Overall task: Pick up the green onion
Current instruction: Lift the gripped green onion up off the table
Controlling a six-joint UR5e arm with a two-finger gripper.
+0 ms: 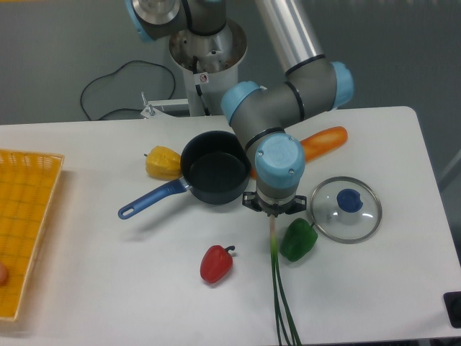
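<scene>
- I see the arm bent down over the middle of the white table, wrist pointing straight down at the camera's angle.
- Gripper sits directly under the blue wrist cap; the black fingers show below the cap, nearly closed.
- Green onion is held in the gripper above the table, running toward the near edge. Its pale end is between the fingers; its dark green leaves fan apart near the table's front edge.
- The gripper is holding the stalk.
- Green bell pepper is just beside the onion's upper part, on its right, possibly touching it.
- Glass lid with a blue knob lies flat to the right of the pepper.
- Dark pan with a blue handle sits left of the wrist; handle points toward the left front.
- Yellow pepper is beside the pan's left rim.
- Carrot is partly behind the arm.
- Red pepper lies well left of the onion.
- Yellow basket at the left edge.
</scene>
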